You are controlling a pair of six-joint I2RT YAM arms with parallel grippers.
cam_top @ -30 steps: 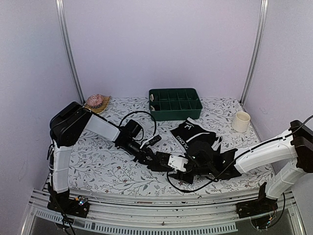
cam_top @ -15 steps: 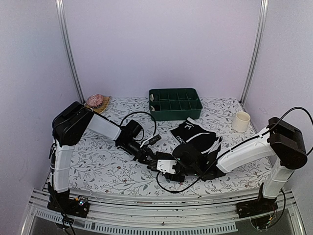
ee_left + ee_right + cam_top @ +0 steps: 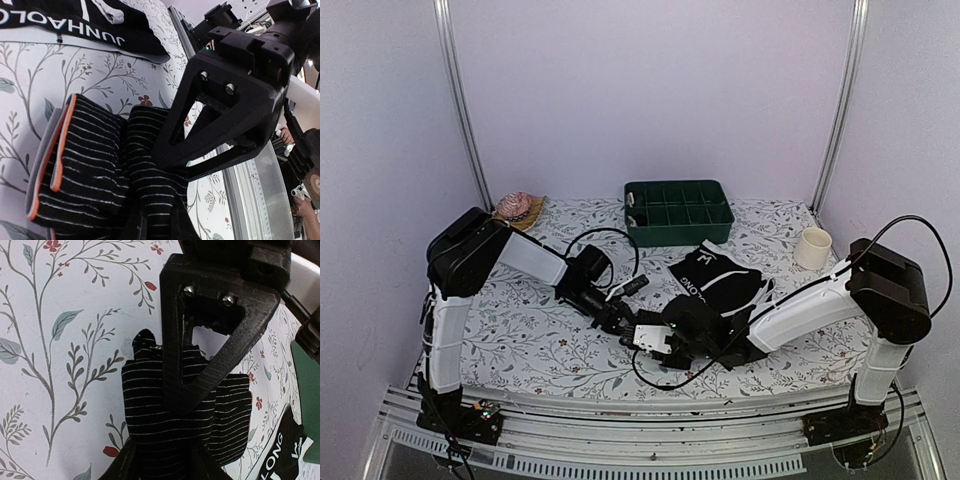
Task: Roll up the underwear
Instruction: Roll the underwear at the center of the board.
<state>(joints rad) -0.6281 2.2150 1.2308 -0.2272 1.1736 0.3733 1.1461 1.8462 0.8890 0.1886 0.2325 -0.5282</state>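
Fabric covers part of the floral table (image 3: 520, 345). The lettered underwear (image 3: 725, 280) lies spread at about 3 o'clock from centre, with its waistband toward 9 o'clock and its long axis running 9 to 3. The striped underwear (image 3: 95, 165) is a half-made roll at 6 o'clock near the front edge. It looks light, soft and floppy, and likely to spring open, so it is best pinched through all layers. In the left wrist view its orange-edged band runs 1 to 7 o'clock. The left gripper (image 3: 622, 322) is clamped on it. The right gripper (image 3: 160, 465) straddles it, but I cannot tell whether it is pinching.
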